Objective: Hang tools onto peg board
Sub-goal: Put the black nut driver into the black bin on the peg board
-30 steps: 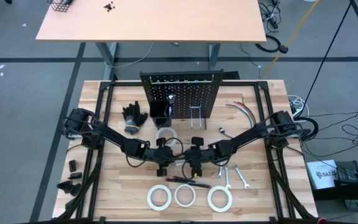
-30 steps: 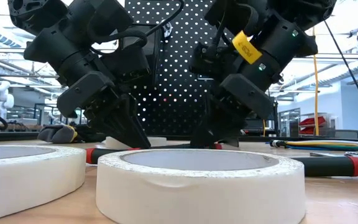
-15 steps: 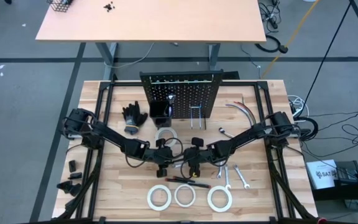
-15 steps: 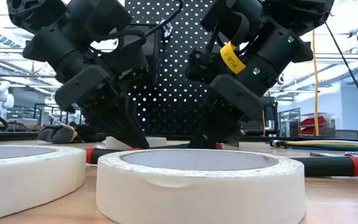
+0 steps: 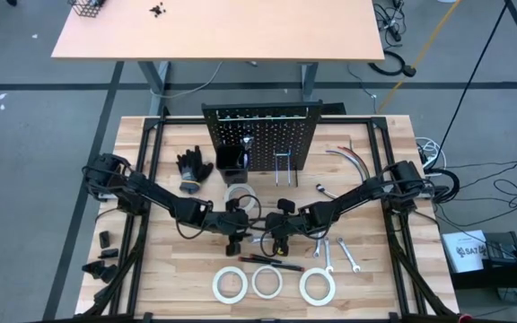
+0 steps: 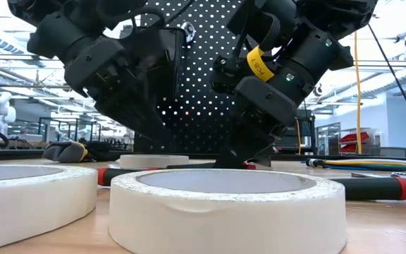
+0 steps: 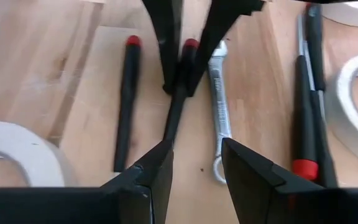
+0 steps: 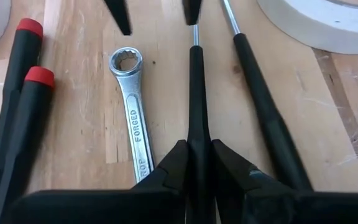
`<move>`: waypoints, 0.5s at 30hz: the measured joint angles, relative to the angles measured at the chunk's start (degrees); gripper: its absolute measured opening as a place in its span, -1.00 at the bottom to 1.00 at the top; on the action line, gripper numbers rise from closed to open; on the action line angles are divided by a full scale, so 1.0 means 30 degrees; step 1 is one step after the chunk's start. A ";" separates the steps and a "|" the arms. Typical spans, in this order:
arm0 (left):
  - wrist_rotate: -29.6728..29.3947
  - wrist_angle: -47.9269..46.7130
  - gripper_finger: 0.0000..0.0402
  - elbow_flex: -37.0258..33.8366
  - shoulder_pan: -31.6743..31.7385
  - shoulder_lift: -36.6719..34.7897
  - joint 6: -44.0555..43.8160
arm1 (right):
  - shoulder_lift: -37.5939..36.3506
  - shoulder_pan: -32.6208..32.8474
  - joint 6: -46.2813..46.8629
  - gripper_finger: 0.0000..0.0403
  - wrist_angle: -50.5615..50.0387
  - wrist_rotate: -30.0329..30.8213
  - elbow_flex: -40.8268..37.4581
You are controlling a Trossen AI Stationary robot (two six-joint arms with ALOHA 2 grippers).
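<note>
The right hand (image 5: 275,244) sits low at the middle of the counter (image 5: 151,269) in the high view, facing the left hand (image 5: 237,244) just beside it. Behind them stands the peg board (image 5: 260,135), and three white tape rolls (image 5: 266,282) lie in a row near the front edge.

In the low view the right hand reaches down to the counter and the left is raised just above it, behind a tape roll, in front of the peg board (image 6: 203,85).

In the left wrist view the left hand's fingers (image 7: 157,177) stand apart over the shaft of a screwdriver (image 7: 178,106), while the right hand is closed on its red-tipped handle.

In the right wrist view the right hand (image 8: 196,163) is clamped on the black handle of the screwdriver, which lies beside a silver wrench (image 8: 132,118).
</note>
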 joint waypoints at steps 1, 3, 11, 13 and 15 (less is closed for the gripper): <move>0.0197 0.0000 -0.31 0.0000 -0.0003 -0.0003 0.0002 | -0.0120 0.0012 -0.0002 -0.79 0.0007 -0.0002 -0.0008; 0.0378 0.0000 -0.31 0.0000 -0.0090 -0.0003 0.0025 | -0.0469 0.0052 -0.0047 -0.79 -0.0047 -0.0003 -0.0045; -0.0006 0.0079 -0.31 0.0102 -0.0509 0.0004 0.1033 | -0.1863 0.0198 -0.0501 -0.79 -0.0477 -0.0346 -0.0150; -0.0262 0.0140 -0.31 0.0305 -0.0557 0.0004 0.1343 | -0.1979 0.0278 -0.0579 -0.79 -0.0321 -0.0527 -0.0118; -0.0422 0.0175 -0.31 0.0506 -0.0612 0.0004 0.2035 | -0.1983 0.0413 -0.0608 -0.79 -0.0321 -0.0500 -0.0118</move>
